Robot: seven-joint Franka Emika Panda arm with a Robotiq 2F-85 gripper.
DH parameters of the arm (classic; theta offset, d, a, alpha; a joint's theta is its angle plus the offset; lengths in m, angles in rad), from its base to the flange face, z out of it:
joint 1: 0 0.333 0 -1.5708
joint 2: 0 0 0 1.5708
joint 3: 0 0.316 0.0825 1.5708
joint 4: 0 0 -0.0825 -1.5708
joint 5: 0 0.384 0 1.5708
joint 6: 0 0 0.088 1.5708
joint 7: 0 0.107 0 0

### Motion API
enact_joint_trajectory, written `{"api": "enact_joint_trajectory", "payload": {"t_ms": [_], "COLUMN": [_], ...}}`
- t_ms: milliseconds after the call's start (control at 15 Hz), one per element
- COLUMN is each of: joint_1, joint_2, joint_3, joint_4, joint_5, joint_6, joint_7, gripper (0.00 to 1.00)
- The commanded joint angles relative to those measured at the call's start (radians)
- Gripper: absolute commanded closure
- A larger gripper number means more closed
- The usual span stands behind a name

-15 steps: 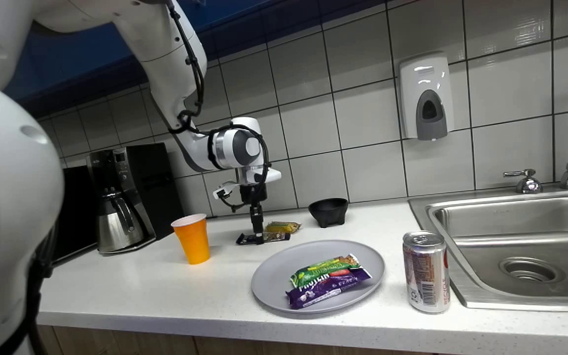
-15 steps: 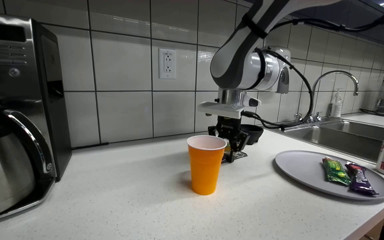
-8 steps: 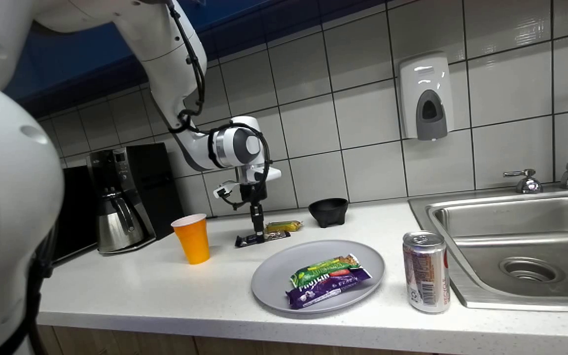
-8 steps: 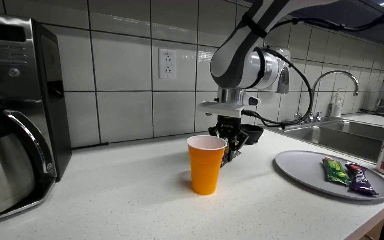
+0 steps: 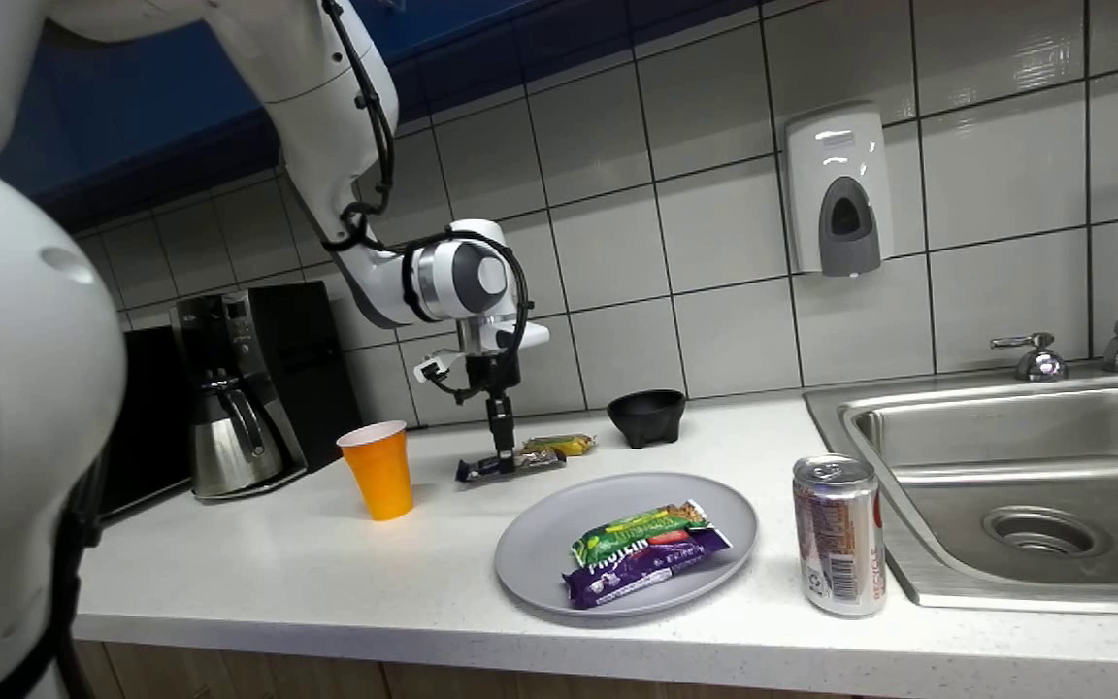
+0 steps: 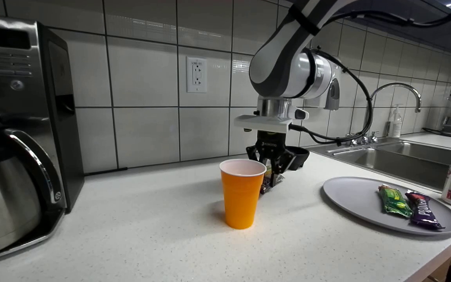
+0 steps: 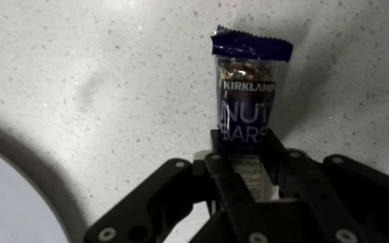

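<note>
A dark-wrapped nut bar (image 7: 248,108), lettered "KIRKLAND NUT BARS", runs lengthwise between the fingers of my gripper (image 7: 243,140) in the wrist view. Both jaws press its long sides, and the fingers hide part of its lower half. In an exterior view the same nut bar (image 5: 542,460) juts out on both sides of the fingertips, seemingly just off the counter. Close behind it lies a yellow-wrapped bar (image 5: 569,445). An orange cup (image 6: 243,196) stands upright near the gripper (image 6: 268,186) and partly covers the held bar from that side.
A grey plate (image 5: 532,558) carries a green bar (image 5: 632,534) and a purple bar (image 5: 646,568). Against the wall sits a black bowl (image 5: 648,417). A can (image 5: 838,539) stands beside the sink (image 5: 918,592). The coffee maker (image 5: 292,364) occupies the far end.
The jaws have closed in on the nut bar, which has turned a little in the grip. Gripper and bar have since risen slightly. Cup, plate and can stay put.
</note>
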Motion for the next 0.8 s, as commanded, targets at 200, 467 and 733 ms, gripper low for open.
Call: {"api": "enact_joint_trajectory", "payload": {"t_ms": [200,467,733], "joint_1": [-0.014,-0.026,-0.047], "joint_2": [-0.158,-0.232,-0.303], "joint_3": [0.001,-0.012,-0.031], "joint_4": [-0.171,-0.249,-0.324], "joint_5": [-0.030,-0.076,-0.141], "joint_6": [-0.013,-0.014,-0.009], "joint_7": [-0.042,-0.045,-0.042], "gripper": [0.92,0.92,0.92]}}
